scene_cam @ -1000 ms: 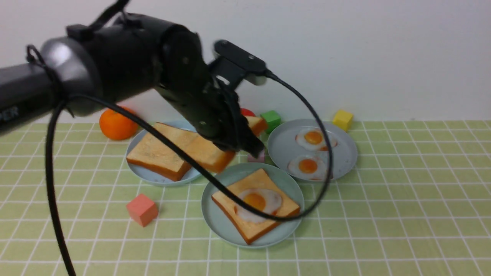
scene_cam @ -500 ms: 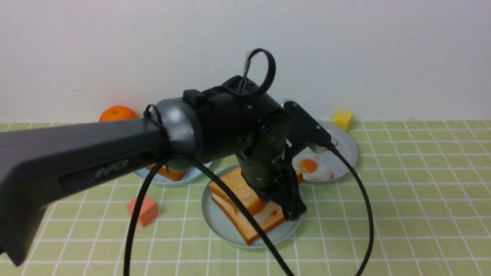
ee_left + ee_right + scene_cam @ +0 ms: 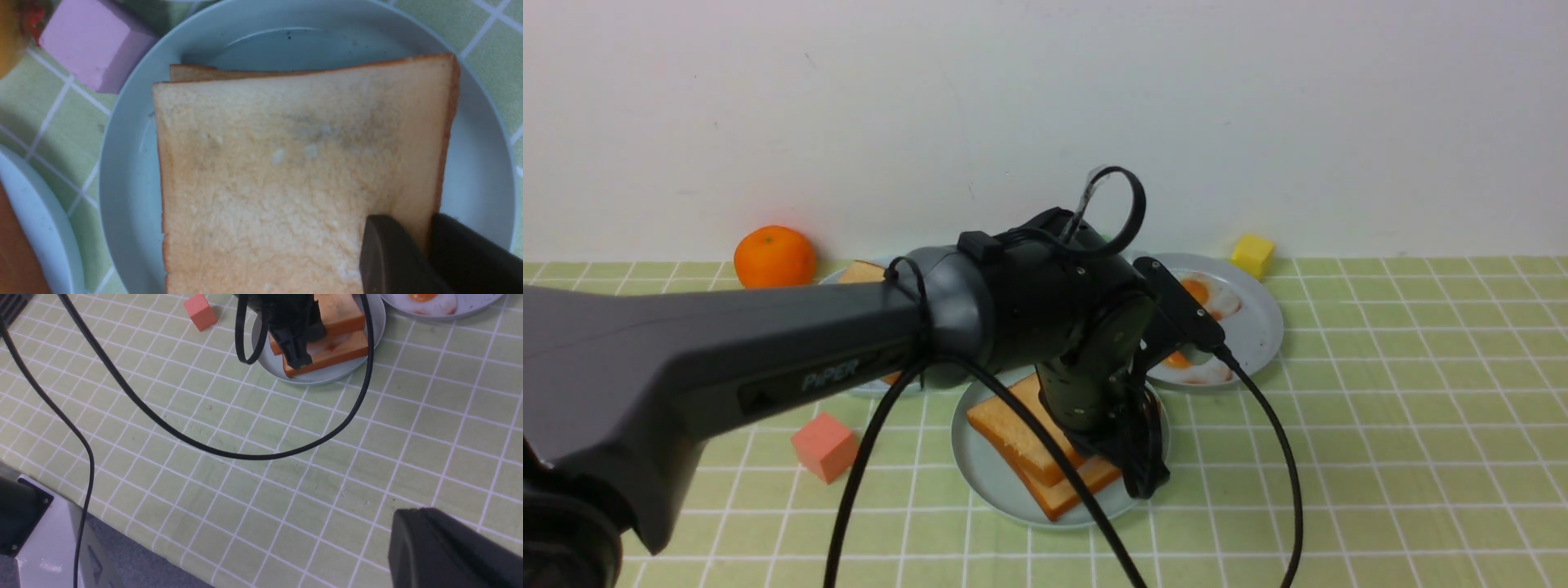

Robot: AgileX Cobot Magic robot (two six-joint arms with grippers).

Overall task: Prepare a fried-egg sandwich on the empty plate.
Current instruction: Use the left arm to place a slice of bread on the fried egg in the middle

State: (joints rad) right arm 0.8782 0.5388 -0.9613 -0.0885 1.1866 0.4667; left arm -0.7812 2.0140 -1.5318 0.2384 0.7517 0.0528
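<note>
A: The left arm (image 3: pixel 727 359) reaches across the green checked table (image 3: pixel 1380 457) from the left, wrist bent down over the pale mint plate (image 3: pixel 990 482).
B: On that plate?
A: The sandwich (image 3: pixel 1021 433), near the middle of the table, just in front of the greyer plate (image 3: pixel 1258 322) holding loose fried eggs (image 3: pixel 1205 298). The top slice (image 3: pixel 265 171) lies on the bottom slice (image 3: pixel 1066 496), skewed a little so one corner of the lower one shows. Between them a strip of white and red may be the egg (image 3: pixel 331 346), too small to be sure.
B: Grippers?
A: The left gripper (image 3: pixel 1142 480) is clamped on the top slice at one edge: one finger (image 3: pixel 388 261) on its face, the other outside the crust. The right gripper (image 3: pixel 425 539) hangs over bare cloth toward the near edge of the table, jaws together.
B: Small items?
A: An orange (image 3: pixel 774 257) at the back left; salmon cube (image 3: pixel 825 447) left of the mint plate; yellow cube (image 3: pixel 1252 255) behind the egg plate; lilac cube (image 3: pixel 90 45) just beside the mint plate's rim.
</note>
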